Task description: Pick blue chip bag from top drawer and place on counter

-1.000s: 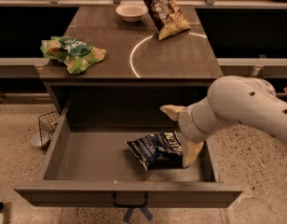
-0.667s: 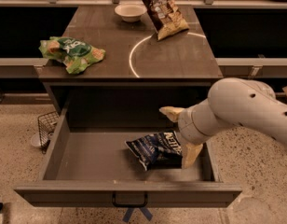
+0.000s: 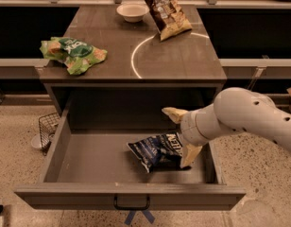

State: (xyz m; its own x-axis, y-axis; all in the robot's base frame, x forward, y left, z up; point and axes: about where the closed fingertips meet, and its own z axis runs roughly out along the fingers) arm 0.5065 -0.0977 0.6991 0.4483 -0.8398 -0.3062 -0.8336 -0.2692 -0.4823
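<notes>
Standing wide apart, the jaws of the gripper (image 3: 182, 135) hold nothing: one cream finger (image 3: 174, 114) points toward the drawer's back, the other (image 3: 190, 154) slants down toward its front. Just ahead of the jaws, its end reaching in beside the lower finger, lies the blue bag (image 3: 157, 151), flat on the floor of the drawer (image 3: 60, 145). Whether bag and finger touch, I cannot tell.

As I judge it, the task is at its first half. The drawer is pulled open and the gripper is down inside it at the bag, but no grasp is made. Closing on the bag, lifting it out and setting it down are all left to do.

Behind the jaws a thick white arm (image 3: 249, 119) comes in low over the drawer's side wall, its wrist turned so the fingers face along the drawer.

Above and beyond the jaws is the counter (image 3: 183, 63). On it, well apart from the jaws, lie a green bag (image 3: 72, 55), a bowl (image 3: 132, 12) and a brown bag (image 3: 165, 11)
</notes>
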